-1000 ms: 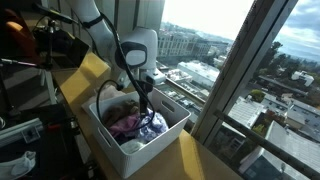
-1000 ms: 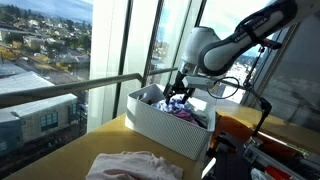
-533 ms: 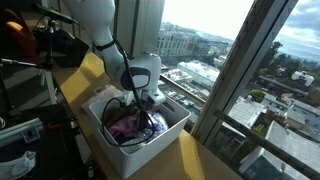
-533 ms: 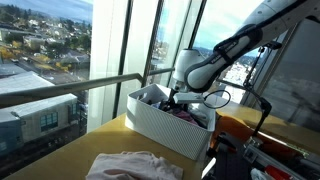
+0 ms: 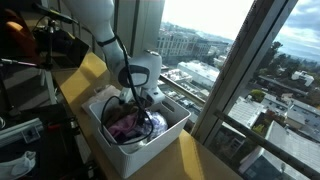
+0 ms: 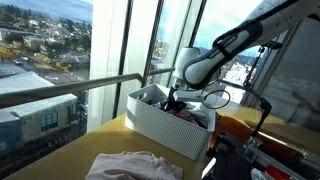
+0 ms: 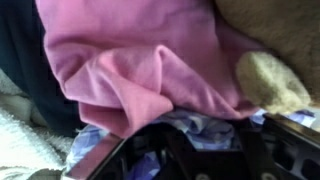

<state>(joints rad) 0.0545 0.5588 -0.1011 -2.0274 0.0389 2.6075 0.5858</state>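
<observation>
A white laundry basket (image 5: 172, 130) (image 6: 160, 122) full of clothes stands on the wooden table by the window. My gripper (image 5: 143, 116) (image 6: 172, 103) is lowered into it among the clothes. In the wrist view a pink garment (image 7: 150, 50) fills the upper part, and a blue and white patterned cloth (image 7: 200, 124) lies between the dark fingers (image 7: 130, 155) of the gripper (image 7: 195, 142). The fingers stand on either side of that cloth; how tightly they press it is not clear. A tan plush toy (image 7: 270, 78) lies at the right.
A pale pink cloth (image 6: 125, 165) lies on the table in front of the basket. Tall window panes and a railing (image 6: 60, 90) run close behind the basket. Dark equipment and cables (image 5: 40, 45) crowd the table's other side.
The arm has dropped from above the basket down into the clothes. The fingers have drawn closer together around the patterned cloth.
</observation>
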